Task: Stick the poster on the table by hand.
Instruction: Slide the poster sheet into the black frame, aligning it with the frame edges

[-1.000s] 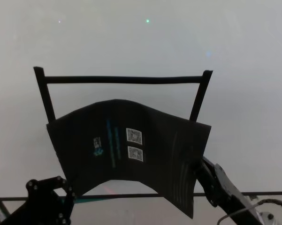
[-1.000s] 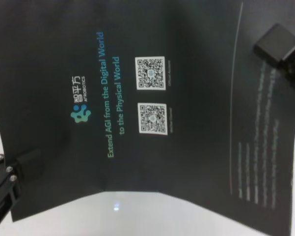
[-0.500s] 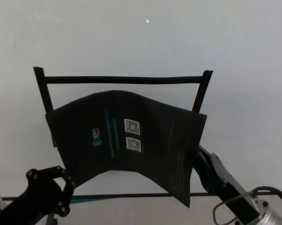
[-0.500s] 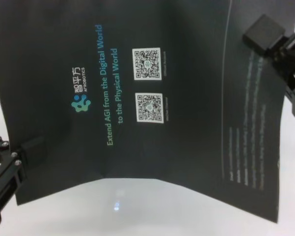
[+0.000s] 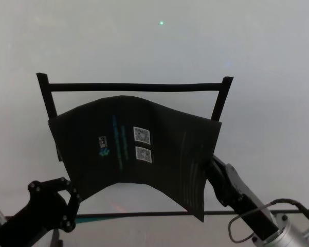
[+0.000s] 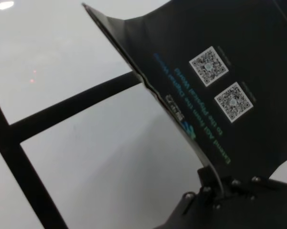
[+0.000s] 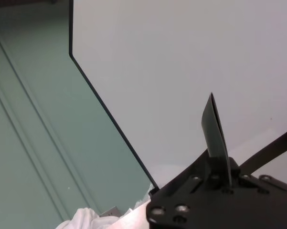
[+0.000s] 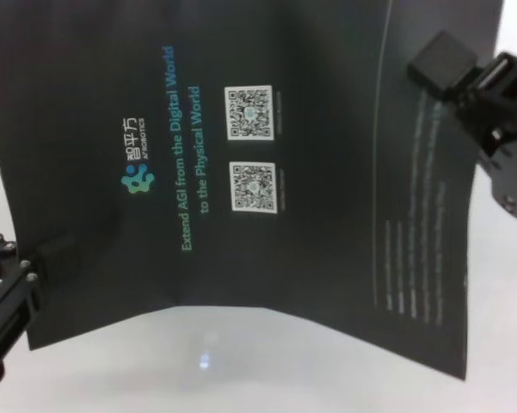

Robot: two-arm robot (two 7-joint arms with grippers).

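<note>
The black poster [image 5: 139,149] with teal text and two white QR codes hangs bowed above the white table [image 5: 154,41]. My left gripper [image 5: 72,198] is shut on its near left corner. My right gripper [image 5: 208,165] is shut on its right edge. The chest view shows the poster [image 8: 267,172] face-on, with the left gripper [image 8: 56,258] and right gripper [image 8: 443,64] pinching it. The left wrist view shows the poster [image 6: 229,71] rising from the left gripper [image 6: 215,183]. The right wrist view shows its thin edge [image 7: 214,126] in the right gripper [image 7: 223,167].
Black tape strips [image 5: 133,87] form a three-sided frame on the table just beyond the poster. The table's near edge [image 5: 144,213] runs below the poster. Teal floor [image 7: 28,143] and a white cloth [image 7: 100,219] lie beyond the table's side edge.
Both grippers have carried the poster forward toward the tape frame; its top edge now sits closer to the far strip. The right arm has reached further out.
</note>
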